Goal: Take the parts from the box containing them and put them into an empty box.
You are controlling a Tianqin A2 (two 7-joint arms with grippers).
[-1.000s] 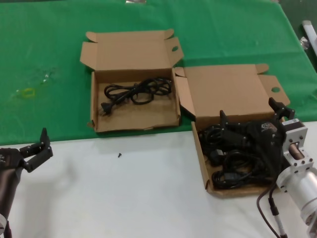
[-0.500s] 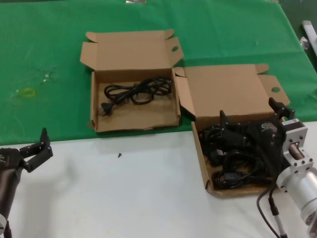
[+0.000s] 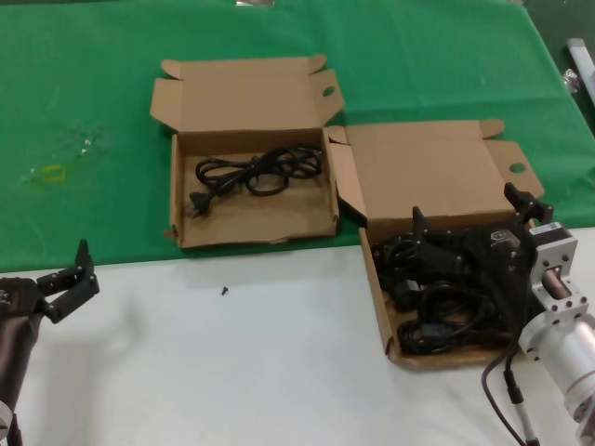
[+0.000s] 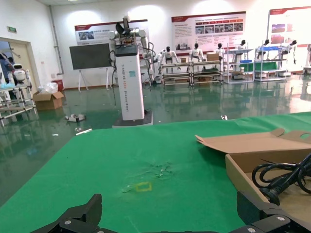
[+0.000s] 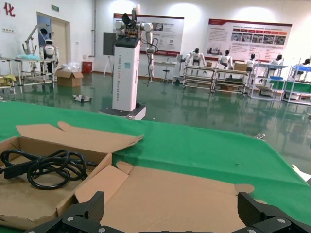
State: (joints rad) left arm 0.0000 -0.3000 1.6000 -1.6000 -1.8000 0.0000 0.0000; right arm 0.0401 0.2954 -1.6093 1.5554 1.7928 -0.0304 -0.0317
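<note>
Over the full box [image 3: 379,299] of tangled power cords [image 3: 437,311], right gripper [image 3: 469,228] spread wide, empty, poised for picking; far box [image 3: 181,190] with one cord [image 3: 256,170]; left gripper [image 3: 70,279] parked open.

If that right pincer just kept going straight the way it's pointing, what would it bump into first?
Probably the folded-back lid of the full box. The right pincer hovers open over the cords, aimed across that box toward its lid. How high it sits is hard to judge, so it might pass over the lid.
</note>
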